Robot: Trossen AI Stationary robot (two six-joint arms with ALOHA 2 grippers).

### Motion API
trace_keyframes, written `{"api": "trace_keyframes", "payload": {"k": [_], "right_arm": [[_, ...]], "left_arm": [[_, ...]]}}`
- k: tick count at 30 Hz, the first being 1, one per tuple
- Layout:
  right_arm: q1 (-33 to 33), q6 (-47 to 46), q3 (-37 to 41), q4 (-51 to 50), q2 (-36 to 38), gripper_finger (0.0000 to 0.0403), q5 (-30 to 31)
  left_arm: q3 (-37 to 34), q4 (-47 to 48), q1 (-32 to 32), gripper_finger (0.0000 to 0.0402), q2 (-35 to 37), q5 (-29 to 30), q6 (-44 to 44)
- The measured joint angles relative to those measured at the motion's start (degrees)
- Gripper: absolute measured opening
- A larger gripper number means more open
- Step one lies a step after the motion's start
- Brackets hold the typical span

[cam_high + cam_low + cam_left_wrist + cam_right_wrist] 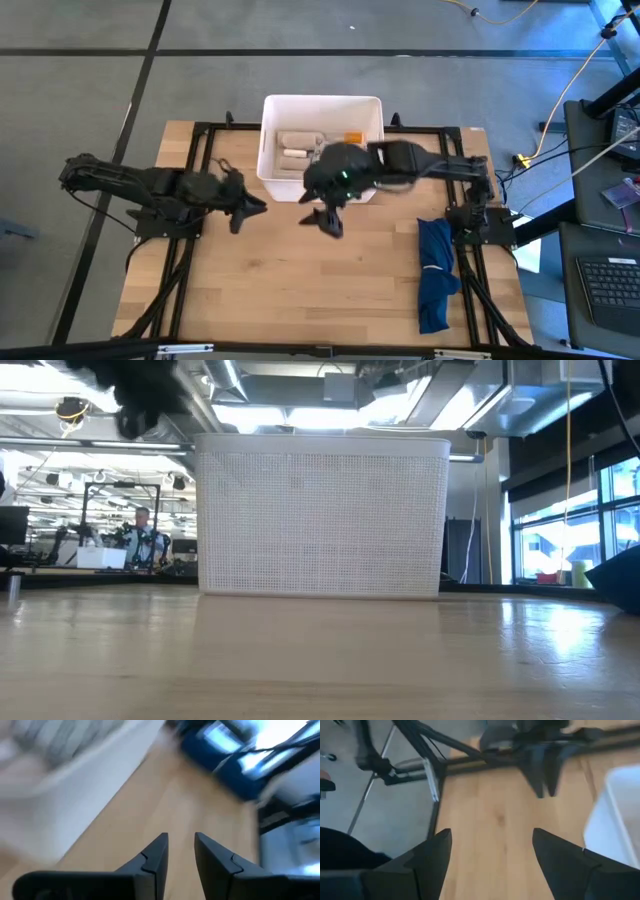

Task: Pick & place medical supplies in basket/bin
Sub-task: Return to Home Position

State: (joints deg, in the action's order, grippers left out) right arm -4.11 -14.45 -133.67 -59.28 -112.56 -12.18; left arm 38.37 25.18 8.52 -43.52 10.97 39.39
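Note:
The white bin stands at the table's far middle; in the low view its meshed wall rests on the wood. Inside it lie beige and white rolls and a small orange bottle. My right gripper hangs over the table just in front of the bin's near wall, open wide with nothing between its fingers. My left gripper is moving by the bin's near left corner, its fingers a little apart over bare wood.
A long dark-blue cloth lies along the table's right side, also seen in the left wrist view. The black frame rails run around the tabletop. Bare wood fills the near half of the table.

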Motion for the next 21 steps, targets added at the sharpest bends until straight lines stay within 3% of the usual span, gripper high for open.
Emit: {"api": "trace_keyframes", "payload": {"k": [5,11,21], "right_arm": [[-8.07,-1.16,0.00,2.97,2.40,0.0280,8.04],[-17.95,-1.35,0.00,7.46,5.45,0.0280,24.26],[-26.17,0.17,0.00,12.58,6.54,0.0280,32.04]], "left_arm": [[0.02,-8.11,0.99,0.0088,8.19,-0.48,-7.82],[0.02,-5.95,1.68,0.0088,21.50,0.01,-11.17],[-1.72,-2.76,1.66,0.0088,37.57,4.62,-13.56]]}}
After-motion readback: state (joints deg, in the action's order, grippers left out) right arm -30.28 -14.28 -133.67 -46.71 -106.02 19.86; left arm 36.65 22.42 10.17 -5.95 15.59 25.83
